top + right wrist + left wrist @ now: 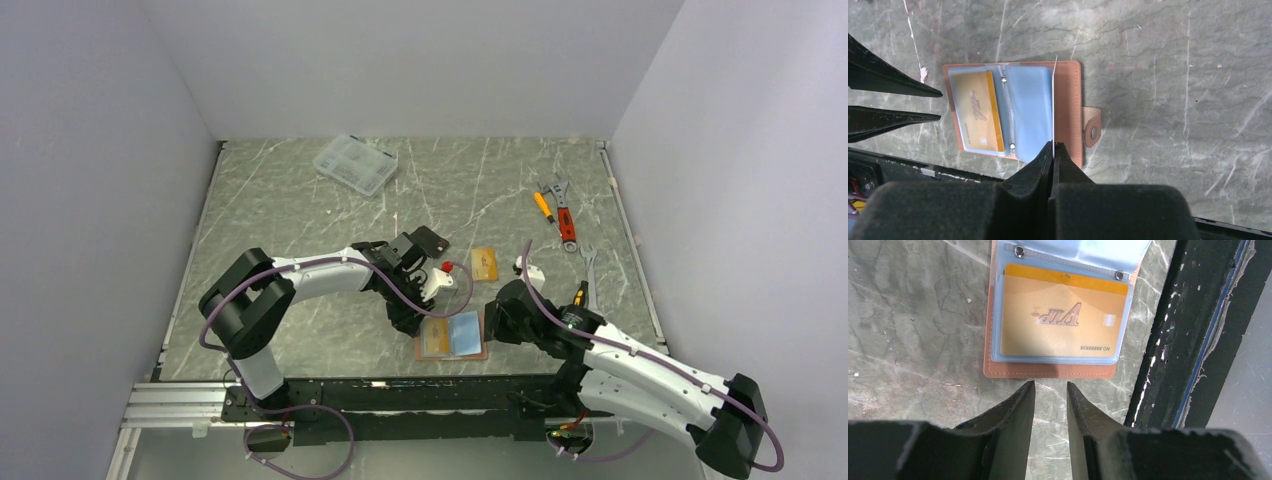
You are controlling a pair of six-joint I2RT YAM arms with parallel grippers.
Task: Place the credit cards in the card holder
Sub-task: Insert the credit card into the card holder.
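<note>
The card holder (479, 350) lies open near the table's front edge, its tab (1092, 126) pointing right. An orange-gold card (1063, 317) sits in its left clear sleeve. My right gripper (1054, 145) is shut on a thin pale card (1054, 100), seen edge-on and standing upright over the holder's right half (1068, 110). My left gripper (1050, 385) is open by a narrow gap with nothing in it, just off the holder's left edge. A second orange-gold card (484, 263) and a black card (430, 240) lie on the table behind the holder.
A clear compartment box (355, 163) stands at the back. Wrenches (560, 190), a screwdriver (543, 207) and another wrench (587, 262) lie at the right. The black front rail (1168, 340) runs right beside the holder.
</note>
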